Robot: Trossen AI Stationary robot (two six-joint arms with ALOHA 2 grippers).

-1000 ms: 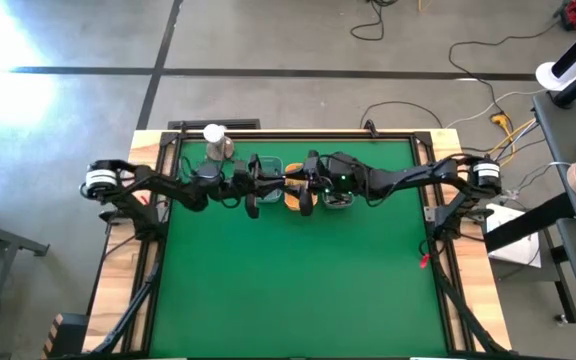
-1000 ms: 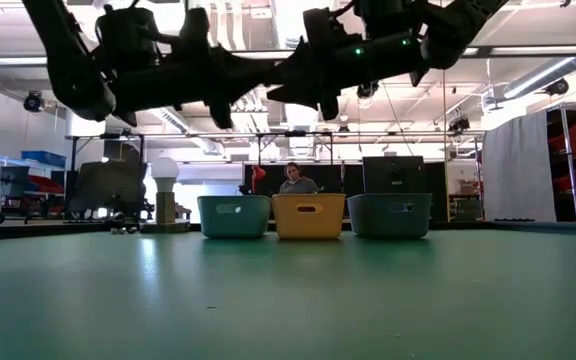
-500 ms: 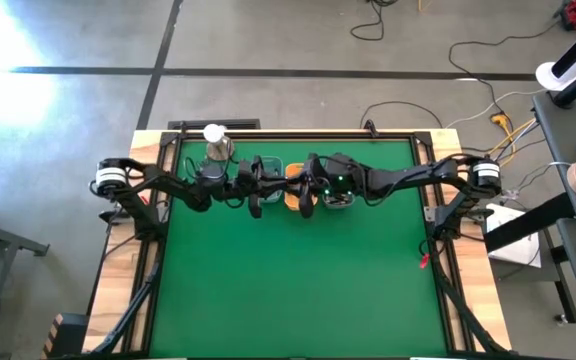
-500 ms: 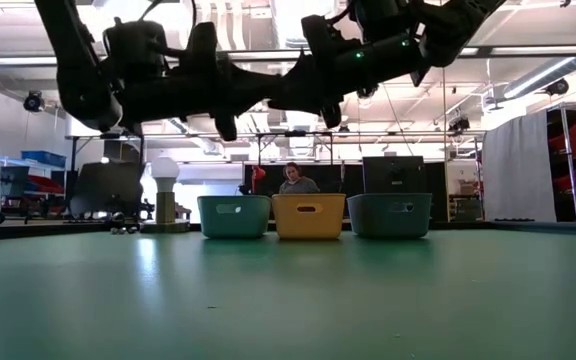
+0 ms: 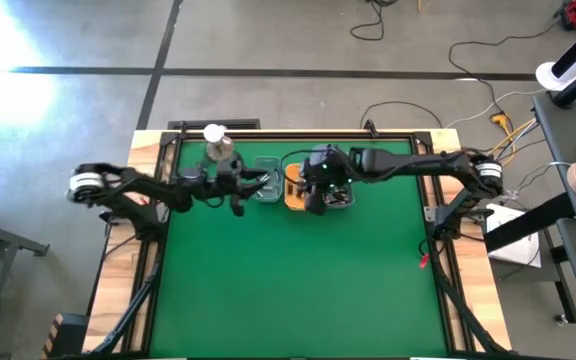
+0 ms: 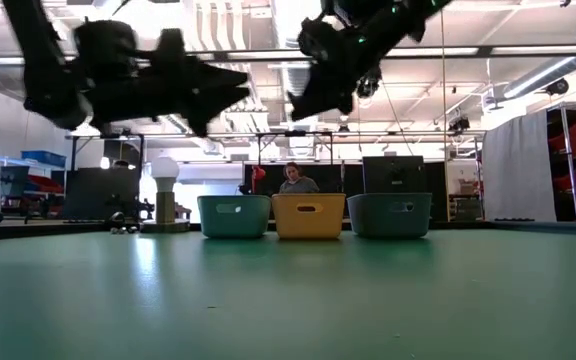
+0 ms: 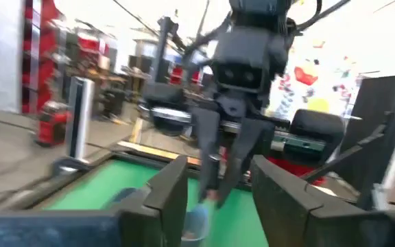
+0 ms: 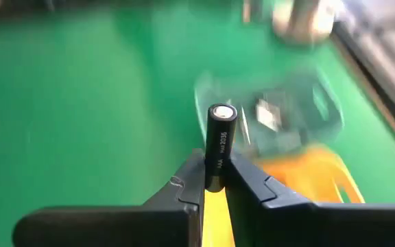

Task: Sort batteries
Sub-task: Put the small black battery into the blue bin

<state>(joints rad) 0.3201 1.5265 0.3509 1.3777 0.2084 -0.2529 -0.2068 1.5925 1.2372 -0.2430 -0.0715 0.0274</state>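
Right gripper (image 8: 214, 180) clamped on lower half of a dark battery (image 8: 220, 140), upright above yellow tray (image 5: 295, 192) on green worktop (image 5: 288, 280). Left gripper (image 7: 214, 189) parted, empty, beside teal tray (image 5: 266, 180). Probably light, rigid, slick: mid-body hold safest.

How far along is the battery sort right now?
Done so far: the teal tray holds something, but its contents are too blurred to name. In hand: the right gripper is shut on a dark battery, held above the yellow tray. The left gripper is open and empty, raised near the teal tray. Left: a few small items by the dome stand.
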